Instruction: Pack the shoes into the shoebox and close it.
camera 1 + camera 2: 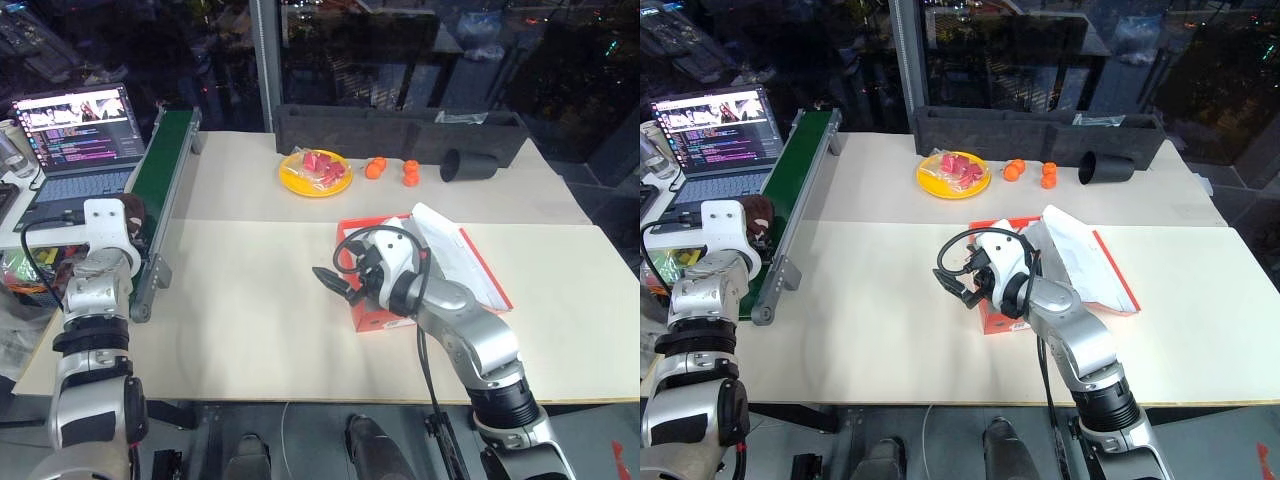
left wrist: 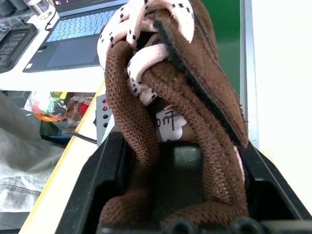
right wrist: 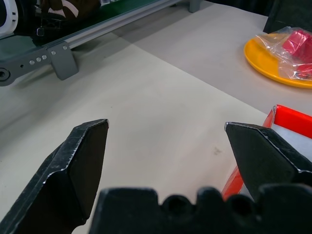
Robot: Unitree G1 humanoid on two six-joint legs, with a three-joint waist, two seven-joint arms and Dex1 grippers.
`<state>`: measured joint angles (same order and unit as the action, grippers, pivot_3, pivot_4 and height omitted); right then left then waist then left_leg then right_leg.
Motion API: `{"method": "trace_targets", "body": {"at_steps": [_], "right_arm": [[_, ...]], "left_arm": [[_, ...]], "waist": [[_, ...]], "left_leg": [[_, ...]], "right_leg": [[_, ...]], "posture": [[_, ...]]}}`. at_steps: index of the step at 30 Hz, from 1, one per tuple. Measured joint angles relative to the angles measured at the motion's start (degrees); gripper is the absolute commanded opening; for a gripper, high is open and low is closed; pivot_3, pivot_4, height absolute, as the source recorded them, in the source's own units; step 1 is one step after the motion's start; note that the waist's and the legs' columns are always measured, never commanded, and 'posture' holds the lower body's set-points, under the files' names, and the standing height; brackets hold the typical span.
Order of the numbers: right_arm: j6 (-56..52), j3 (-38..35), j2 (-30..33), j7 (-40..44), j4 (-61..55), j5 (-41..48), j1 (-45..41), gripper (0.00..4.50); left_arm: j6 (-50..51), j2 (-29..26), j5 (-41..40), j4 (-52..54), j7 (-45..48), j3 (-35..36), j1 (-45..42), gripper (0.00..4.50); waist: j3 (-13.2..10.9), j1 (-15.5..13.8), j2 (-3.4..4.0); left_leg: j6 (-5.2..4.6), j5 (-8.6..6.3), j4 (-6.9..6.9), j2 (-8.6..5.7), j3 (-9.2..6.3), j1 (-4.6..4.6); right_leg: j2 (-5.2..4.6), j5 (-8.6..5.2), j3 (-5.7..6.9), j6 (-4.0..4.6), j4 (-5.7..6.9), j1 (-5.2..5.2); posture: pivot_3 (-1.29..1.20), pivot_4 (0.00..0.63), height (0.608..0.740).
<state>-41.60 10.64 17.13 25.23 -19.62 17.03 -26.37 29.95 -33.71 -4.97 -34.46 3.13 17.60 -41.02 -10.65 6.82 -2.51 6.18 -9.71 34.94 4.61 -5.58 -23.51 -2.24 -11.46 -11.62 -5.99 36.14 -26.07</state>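
A dark brown knit shoe [image 2: 170,97] with white speckled laces stands between the black fingers [image 2: 105,185] of my left gripper [image 2: 180,161], which is shut on it. This is at the table's left edge by the green conveyor, where the shoe [image 1: 133,212] peeks out behind my left wrist. The red-orange shoebox [image 1: 372,318] lies open mid-table, white inside, with white paper over its lid [image 1: 455,255]. My right gripper [image 1: 335,283] hovers at the box's left end, open and empty, its fingertips wide apart [image 3: 165,131] over bare table beside the box corner [image 3: 287,117].
A green conveyor belt [image 1: 165,160] runs along the table's left side, with a laptop [image 1: 80,135] beyond it. At the back are a yellow plate [image 1: 315,175] of wrapped red items, small orange fruits [image 1: 378,168], a tipped black cup [image 1: 468,165] and a long black tray [image 1: 400,130].
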Motion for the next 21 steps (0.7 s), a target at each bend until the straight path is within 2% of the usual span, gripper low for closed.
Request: {"method": "trace_targets", "body": {"at_steps": [2,5,7,9,10,13,15,18,21], "right_arm": [[0.0,-0.1,0.0,-0.1,0.0,0.0,0.0,4.50],[0.0,-0.2,-0.3,-0.4,0.0,0.0,-0.2,4.50],[0.0,-0.9,-0.9,-0.8,0.1,0.0,-0.4,4.50],[-0.9,-3.4,-3.3,-2.5,1.3,1.0,-1.5,4.50],[-1.9,-5.9,-6.2,-4.5,2.2,2.8,-2.7,4.50],[-7.9,-22.1,-17.7,-15.2,6.5,14.2,-9.6,4.50],[-11.0,-28.0,-21.2,-20.1,7.3,20.4,-13.2,4.50],[-14.6,-31.7,-22.1,-25.0,8.6,26.8,-15.5,4.50],[-16.4,-33.9,-22.1,-28.9,9.1,30.1,-17.6,4.50]], "left_arm": [[-2.9,1.2,-0.8,-0.3,-0.4,1.4,0.0,2.03],[-14.1,5.0,-2.8,1.0,-1.5,3.7,0.0,2.03],[-20.0,7.7,-5.1,5.8,-1.4,5.0,-0.1,2.03],[-21.6,9.8,-7.5,10.3,-0.9,5.4,-1.1,2.03],[-21.4,10.9,-8.9,12.4,-0.2,5.2,-1.6,2.03],[-16.5,15.3,-13.8,18.4,5.5,2.1,-1.3,2.03],[-11.1,18.2,-17.1,22.4,9.9,-2.5,1.2,2.03],[-3.7,21.8,-21.4,28.0,15.1,-8.6,5.3,2.03],[0.9,22.9,-23.8,32.9,18.2,-13.2,8.0,2.03]], "waist": [[0.0,-0.2,0.00],[0.0,-0.6,-0.18],[0.0,-0.9,-0.23],[0.0,-1.1,-0.24],[0.0,-1.1,-0.23],[0.0,-1.2,-0.23],[0.0,-1.3,-0.23],[0.0,-1.0,-0.21],[0.0,0.0,-0.17]], "left_leg": [[0.01,0.01,0.00,0.00,0.00,-0.03],[0.06,0.03,0.00,0.01,-0.03,-0.28],[0.10,0.05,-0.02,0.01,-0.03,-0.36],[0.10,0.05,-0.05,0.01,-0.03,-0.36],[0.10,0.05,-0.05,0.01,-0.03,-0.33],[0.14,0.09,0.04,0.00,-0.06,-0.27],[0.14,0.10,0.09,0.01,-0.08,-0.29],[0.13,0.09,0.05,0.01,-0.12,-0.45],[0.12,0.10,0.02,0.01,-0.16,-0.51]], "right_leg": [[0.00,0.00,0.01,0.00,-0.01,-0.01],[0.00,0.01,0.03,-0.01,-0.11,-0.12],[-0.02,0.04,0.04,-0.01,-0.21,-0.15],[-0.02,0.05,0.04,0.01,-0.20,-0.15],[-0.02,0.05,0.04,0.01,-0.17,-0.14],[-0.02,0.08,0.05,0.03,-0.02,-0.08],[-0.02,0.08,0.07,0.00,-0.08,-0.03],[-0.03,0.07,0.09,0.01,-0.15,-0.09],[-0.02,0.12,0.12,0.10,-0.09,-0.19]], "posture": [[0.00,0.150,0.707],[0.00,0.150,0.707],[0.00,0.150,0.707],[0.00,0.150,0.707],[0.00,0.150,0.707],[0.00,0.150,0.707],[0.00,0.150,0.707],[0.00,0.150,0.707],[0.00,0.150,0.707]]}}
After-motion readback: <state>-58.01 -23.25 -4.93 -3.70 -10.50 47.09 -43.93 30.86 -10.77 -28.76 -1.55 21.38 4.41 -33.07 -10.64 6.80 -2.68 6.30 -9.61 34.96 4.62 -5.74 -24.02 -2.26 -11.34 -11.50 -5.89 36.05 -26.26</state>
